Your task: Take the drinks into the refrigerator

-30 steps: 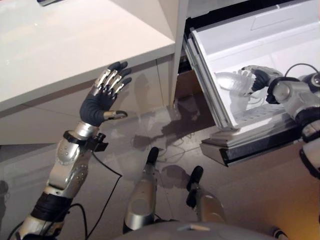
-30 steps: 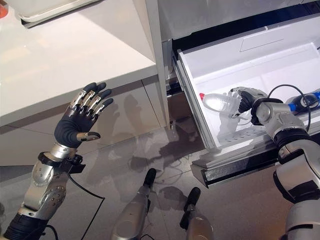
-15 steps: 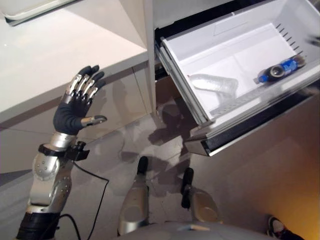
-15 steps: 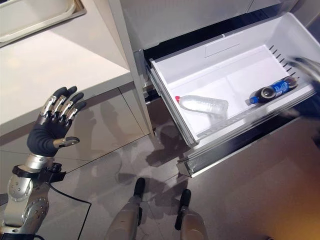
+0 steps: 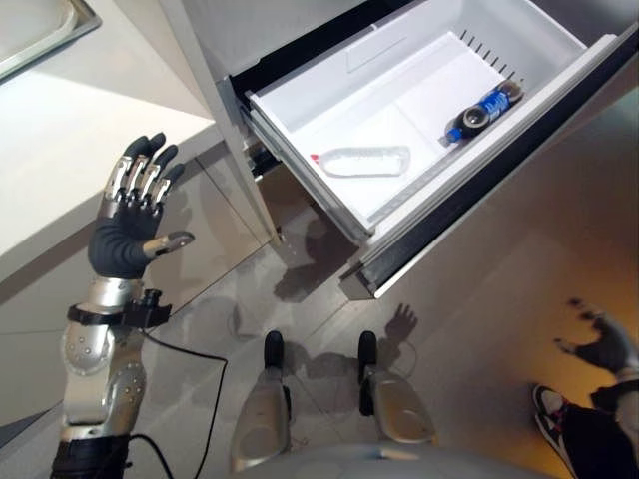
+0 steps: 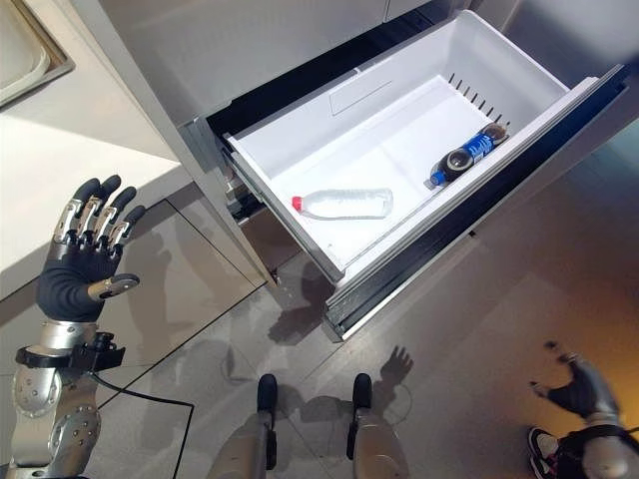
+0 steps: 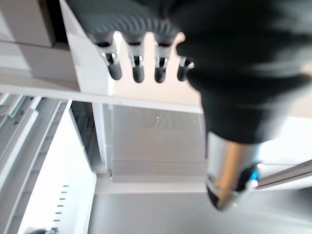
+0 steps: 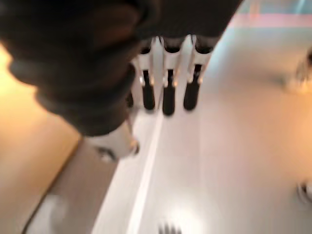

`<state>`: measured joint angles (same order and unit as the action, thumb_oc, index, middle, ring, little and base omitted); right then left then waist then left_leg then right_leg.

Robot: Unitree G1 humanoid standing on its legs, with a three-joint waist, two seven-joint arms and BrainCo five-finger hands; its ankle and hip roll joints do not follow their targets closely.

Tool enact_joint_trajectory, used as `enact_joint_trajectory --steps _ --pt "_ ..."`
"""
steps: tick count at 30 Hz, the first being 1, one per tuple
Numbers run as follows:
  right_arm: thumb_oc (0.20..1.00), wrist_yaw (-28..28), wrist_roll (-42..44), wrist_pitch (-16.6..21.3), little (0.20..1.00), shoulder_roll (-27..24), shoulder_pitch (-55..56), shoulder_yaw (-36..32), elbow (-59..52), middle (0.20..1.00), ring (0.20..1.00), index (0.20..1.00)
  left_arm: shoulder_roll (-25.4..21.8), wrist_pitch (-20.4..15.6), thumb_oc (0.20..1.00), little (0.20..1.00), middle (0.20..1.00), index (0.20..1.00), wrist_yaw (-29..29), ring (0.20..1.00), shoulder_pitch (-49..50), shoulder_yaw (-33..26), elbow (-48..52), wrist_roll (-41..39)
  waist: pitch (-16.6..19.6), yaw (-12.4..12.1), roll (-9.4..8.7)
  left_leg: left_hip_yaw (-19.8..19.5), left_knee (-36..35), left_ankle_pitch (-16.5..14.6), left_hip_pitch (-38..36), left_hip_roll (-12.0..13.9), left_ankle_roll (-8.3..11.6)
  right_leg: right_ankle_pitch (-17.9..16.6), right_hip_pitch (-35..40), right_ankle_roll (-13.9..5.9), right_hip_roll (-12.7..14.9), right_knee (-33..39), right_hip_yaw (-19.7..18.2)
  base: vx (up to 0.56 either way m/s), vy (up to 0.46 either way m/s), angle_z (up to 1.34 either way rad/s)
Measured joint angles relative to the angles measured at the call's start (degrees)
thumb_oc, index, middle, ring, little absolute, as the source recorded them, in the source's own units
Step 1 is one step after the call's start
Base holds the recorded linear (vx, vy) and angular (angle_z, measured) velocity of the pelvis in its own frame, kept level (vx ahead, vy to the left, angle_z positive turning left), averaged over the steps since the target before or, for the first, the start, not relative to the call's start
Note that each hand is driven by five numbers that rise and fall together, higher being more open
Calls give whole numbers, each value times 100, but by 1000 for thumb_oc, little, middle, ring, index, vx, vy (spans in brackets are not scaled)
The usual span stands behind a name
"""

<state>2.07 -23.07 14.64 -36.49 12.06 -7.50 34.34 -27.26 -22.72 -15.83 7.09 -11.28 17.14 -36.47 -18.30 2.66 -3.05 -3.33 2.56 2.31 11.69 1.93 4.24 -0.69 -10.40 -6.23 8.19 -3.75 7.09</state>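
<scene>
The white refrigerator drawer [image 5: 300, 125] stands pulled out at the upper right. In it a clear water bottle [image 6: 344, 204] with a red cap lies on its side near the front wall. A dark soda bottle [image 6: 459, 158] with a blue label lies further right. My left hand [image 5: 130, 215] is raised at the left with straight fingers and holds nothing. My right hand [image 6: 577, 391] hangs low at the lower right over the floor, fingers spread and empty, far from the drawer.
A white counter [image 5: 70, 120] with a metal-rimmed white tray on it runs along the upper left. The drawer's dark front panel [image 5: 479, 180] juts out over the tiled floor [image 5: 469, 329]. A person's shoe [image 5: 559, 419] shows at the lower right.
The camera has swung, so the whole scene shifted. My right hand let go of the water bottle, left the drawer and moved out over the floor. The bottle now lies in the drawer.
</scene>
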Motion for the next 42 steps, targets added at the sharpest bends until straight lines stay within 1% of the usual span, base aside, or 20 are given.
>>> enact_joint_trajectory --steps 1,2,4,8,10,12,13,15,18,19,21,22,26,29,31,35,37,38,40,42 --pt "200 -34 -1 0 200 2 -188 280 212 200 200 200 -1 -4 1000 1000 1000 1000 -1 1000 -35 83 3 -2 16 -77 41 -3 0 0 -9 -3 0 -9 23 -4 2 22 2 -17 -25 4" --pt "200 -39 -1 -1 200 0 -264 394 284 200 200 200 -1 -8 1000 1000 1000 1000 -1 1000 -59 120 0 -1 20 -57 50 -10 -2 0 -11 -5 -1 -9 28 -5 2 24 7 0 0 0" --pt "200 -43 -72 -7 200 -32 -855 1003 548 200 200 200 -8 -22 1000 1000 1000 1000 6 1000 -130 228 -2 -2 30 -224 112 -35 17 5 -7 -1 -3 -24 72 -2 -3 76 42 -6 -26 6" --pt "200 -30 -317 -24 200 -105 -1979 2036 807 200 200 200 -42 -46 1000 1000 1000 1000 55 1000 -305 609 -44 -5 5 -356 265 -174 25 40 -4 -16 -3 -34 171 -2 1 115 178 -6 -26 17" --pt "200 -30 -471 -19 200 -113 -2322 2365 803 200 200 200 -65 -58 1000 1000 1000 1000 63 1000 -316 637 -32 -5 -18 -352 324 -230 15 58 0 -18 0 -35 194 2 -2 121 239 0 -16 16" --pt "200 -25 -622 -13 200 -164 -2863 2653 665 200 200 200 -84 -70 1000 1000 1000 1000 85 1000 -308 708 -28 -25 -30 -533 439 -307 14 66 5 -34 3 -33 244 4 5 140 313 0 -29 16" --pt "200 -91 -729 -56 200 -268 -2923 2811 672 200 200 200 -115 -72 1000 1000 1000 1000 91 1000 -325 777 -21 -26 -31 -568 445 -312 12 66 12 -33 3 -33 242 4 5 140 328 2 -28 9" --pt "200 -81 -756 -71 200 -297 -3005 2880 657 200 200 200 -127 -83 1000 1000 1000 1000 114 1000 -313 797 -37 -30 -34 -660 452 -326 11 67 18 -36 4 -31 256 5 8 147 357 1 -19 5" --pt "200 -103 -792 -118 200 -325 -3216 3127 605 200 200 200 -129 -87 1000 1000 1000 1000 126 1000 -347 805 -36 -37 -43 -652 469 -354 14 67 15 -43 4 -32 295 4 8 180 388 -2 -9 2" --pt "200 -149 -836 -123 200 -492 -3255 3308 411 200 200 200 -128 -88 1000 1000 1000 1000 125 1000 -386 859 -40 -36 -50 -644 481 -374 13 69 25 -43 7 -32 304 4 6 194 424 -7 -19 9" --pt "200 -155 -851 -111 200 -646 -3358 3299 235 200 200 200 -130 -88 1000 1000 1000 1000 124 1000 -420 882 -39 -41 -54 -670 495 -475 12 80 40 -45 23 -29 342 9 -4 199 478 -7 -28 14" --pt "200 -173 -865 -124 200 -776 -3645 3568 313 200 200 200 -135 -92 1000 1000 1000 1000 124 1000 -436 902 -48 -59 -61 -665 504 -506 26 84 41 -46 29 -31 360 8 -6 220 520 -12 -29 13" --pt "200 -153 -877 -119 200 -961 -4257 3721 301 200 200 200 -162 -118 1000 1000 1000 1000 118 1000 -472 1002 -47 -84 -86 -680 549 -655 24 138 88 -48 64 -28 412 12 -30 266 668 -6 -23 20" --pt "200 -118 -875 -119 200 -997 -4882 3764 319 200 200 200 -185 -117 1000 1000 1000 1000 95 1000 -514 1009 -48 -127 -109 -839 593 -750 24 175 107 -44 86 -38 446 21 -43 289 762 -21 -15 11" --pt "200 -99 -873 -121 200 -1002 -5379 3873 449 200 200 200 -215 -117 1000 1000 1000 1000 67 1000 -538 1011 -49 -232 -123 -857 618 -897 21 200 128 -55 107 -46 519 43 -58 326 914 -11 -16 32" --pt "200 133 -669 -120 200 -1001 -6180 3890 502 200 200 200 -307 -112 1000 1000 1000 1000 58 1000 -563 1042 -51 -309 -148 -1164 665 -1080 27 230 207 -73 136 12 520 51 -66 283 1081 -8 -20 26" --pt "200 245 -632 -120 200 -956 -6450 3892 501 200 200 200 -323 -111 1000 1000 1000 1000 58 1000 -590 1088 -50 -309 -158 -1279 685 -1183 19 248 214 -102 141 72 539 53 -47 212 1175 8 -32 37" --pt "200 290 -533 -122 200 -893 -6720 3891 507 200 200 200 -326 -112 1000 1000 1000 1000 58 1000 -614 1129 -51 -309 -162 -1354 694 -1324 24 257 223 -143 151 120 613 36 -29 183 1333 6 -9 42" --pt "200 494 -430 -122 200 -838 -6963 3857 501 200 200 200 -326 -112 1000 1000 1000 1000 65 1000 -671 1185 -54 -312 -161 -1375 692 -1473 26 267 225 -189 159 188 682 18 -6 167 1490 5 6 50" --pt "200 677 -413 -128 200 -728 -7393 3795 420 200 200 200 -329 -113 1000 1000 1000 1000 68 1000 -740 1260 -53 -312 -161 -1534 690 -1579 21 268 231 -244 160 309 711 -15 40 73 1578 4 31 39"
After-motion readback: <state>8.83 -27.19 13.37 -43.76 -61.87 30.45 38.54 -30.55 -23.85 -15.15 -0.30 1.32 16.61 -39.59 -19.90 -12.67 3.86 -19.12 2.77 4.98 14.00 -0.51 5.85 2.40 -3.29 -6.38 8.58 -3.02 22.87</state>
